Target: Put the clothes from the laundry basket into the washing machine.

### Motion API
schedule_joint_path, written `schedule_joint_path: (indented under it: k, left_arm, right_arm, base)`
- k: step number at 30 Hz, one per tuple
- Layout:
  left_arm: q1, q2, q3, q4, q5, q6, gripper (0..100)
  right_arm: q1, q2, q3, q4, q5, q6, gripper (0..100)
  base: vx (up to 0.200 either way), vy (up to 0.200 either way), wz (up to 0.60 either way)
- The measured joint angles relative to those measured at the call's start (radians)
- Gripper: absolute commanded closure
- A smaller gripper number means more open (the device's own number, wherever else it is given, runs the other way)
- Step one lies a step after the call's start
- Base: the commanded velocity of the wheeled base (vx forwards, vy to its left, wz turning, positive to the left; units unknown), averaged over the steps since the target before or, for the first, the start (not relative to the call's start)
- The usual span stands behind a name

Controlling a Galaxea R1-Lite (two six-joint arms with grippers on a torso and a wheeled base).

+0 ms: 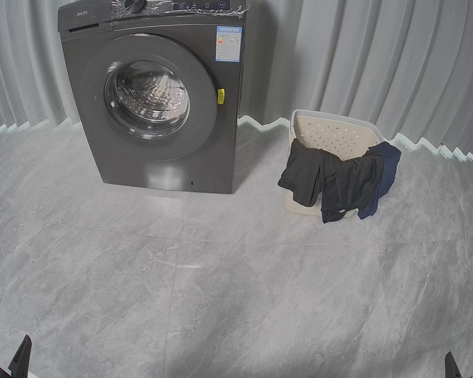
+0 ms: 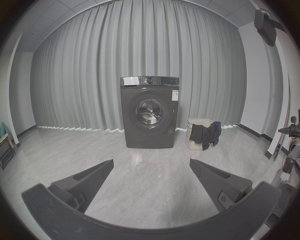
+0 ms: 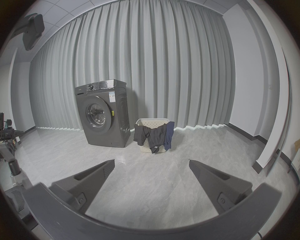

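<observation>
Drooping dark clothes [image 1: 336,179] overhang the pale laundry basket [image 1: 334,134].

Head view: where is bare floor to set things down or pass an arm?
Widest bare patch: the floor from the left gripper and right gripper, both open, up to the washing machine. A narrower bare strip lies between the machine and the laundry basket. Crowded: the basket's front rim, draped with clothes.
</observation>
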Motion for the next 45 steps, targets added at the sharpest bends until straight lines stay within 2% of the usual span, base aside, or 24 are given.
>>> schedule_joint_path:
  k: [13,34,45]
  left_arm:
    - [0.000,0.000,0.000,0.000,-0.002,-0.014,0]
    - [0.000,0.000,0.000,0.000,0.003,-0.013,0]
    - [-0.001,0.000,0.000,0.001,0.003,-0.003,0]
  right_arm:
    - [0.000,0.000,0.000,0.000,0.000,-0.001,0]
    - [0.000,0.000,0.000,0.000,0.000,-0.002,0]
    - [0.000,0.000,0.000,0.000,0.000,-0.002,0]
  base:
    - [0.000,0.000,0.00]
    - [0.200,0.000,0.00]
    - [0.200,0.000,0.00]
